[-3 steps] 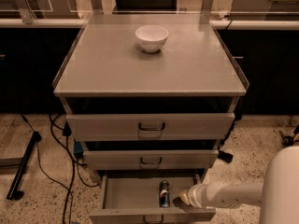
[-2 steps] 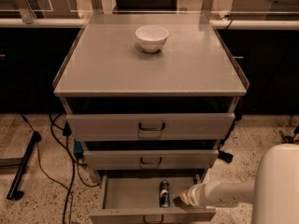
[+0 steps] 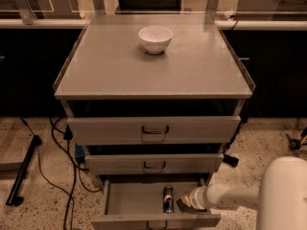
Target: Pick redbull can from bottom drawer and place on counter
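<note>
Gripper (image 3: 185, 203) is down inside the open bottom drawer (image 3: 132, 203), just to the right of the redbull can (image 3: 168, 199). It is not holding the can, just close to it. The can is in the drawer, near the middle of the floor. Two more drawers (image 3: 153, 130) above the can are closed. Higher up, a white bowl (image 3: 155, 38) sits on the counter (image 3: 115, 68).

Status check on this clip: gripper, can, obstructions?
Gripper in open bottom drawer, close beside redbull can. Can on drawer floor, not yet lifted. Counter holds one white bowl near back.
</note>
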`<control>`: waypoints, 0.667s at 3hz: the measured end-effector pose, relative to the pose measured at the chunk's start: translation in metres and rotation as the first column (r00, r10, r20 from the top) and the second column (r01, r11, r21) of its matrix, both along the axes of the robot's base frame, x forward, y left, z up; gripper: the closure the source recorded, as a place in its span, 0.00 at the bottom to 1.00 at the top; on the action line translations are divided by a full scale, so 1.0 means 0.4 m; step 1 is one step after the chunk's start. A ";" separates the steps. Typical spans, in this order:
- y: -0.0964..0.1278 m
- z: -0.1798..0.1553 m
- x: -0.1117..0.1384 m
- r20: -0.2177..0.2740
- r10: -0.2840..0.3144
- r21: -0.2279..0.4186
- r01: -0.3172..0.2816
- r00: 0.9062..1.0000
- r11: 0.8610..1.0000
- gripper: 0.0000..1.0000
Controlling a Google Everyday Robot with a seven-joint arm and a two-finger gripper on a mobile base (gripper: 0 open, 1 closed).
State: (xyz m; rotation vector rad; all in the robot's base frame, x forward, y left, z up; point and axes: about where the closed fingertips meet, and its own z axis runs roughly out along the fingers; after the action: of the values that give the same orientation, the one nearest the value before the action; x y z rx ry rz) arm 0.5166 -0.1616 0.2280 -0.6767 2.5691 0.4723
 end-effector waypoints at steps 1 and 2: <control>0.014 -0.020 0.023 -0.002 0.001 0.015 -0.001 1.000 1.000 0.53; 0.023 -0.036 0.040 -0.007 -0.003 0.026 0.003 1.000 1.000 0.53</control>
State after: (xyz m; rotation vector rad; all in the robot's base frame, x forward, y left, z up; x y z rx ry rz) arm 0.5326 -0.1524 0.2135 -0.6632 2.5651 0.5074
